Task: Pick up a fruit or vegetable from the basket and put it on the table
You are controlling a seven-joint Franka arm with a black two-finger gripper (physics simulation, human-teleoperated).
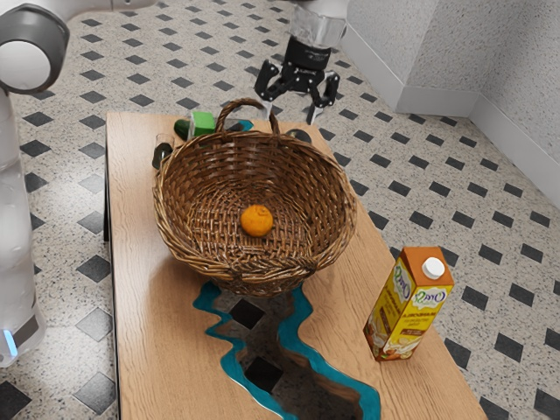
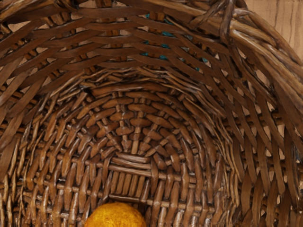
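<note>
My gripper (image 1: 290,112) stands open above the basket's far rim, by the arched handle, its two fingers apart and pointing down with nothing between them. The brown wicker basket (image 1: 245,276) rests on the wooden table (image 1: 144,337). One orange (image 1: 256,220) lies inside it, lower than my gripper and nearer the exterior view's camera. In the wrist view the woven inside of the basket (image 2: 184,123) spreads out, and the orange (image 2: 116,216) is partly cut off at the lower edge.
A yellow and orange carton (image 1: 409,306) stands upright on the table at the exterior view's right. Behind the basket are a green block-like item (image 1: 202,122) and a small dark-based glass item (image 1: 163,155). The basket's handle (image 1: 248,105) arches up close to my gripper.
</note>
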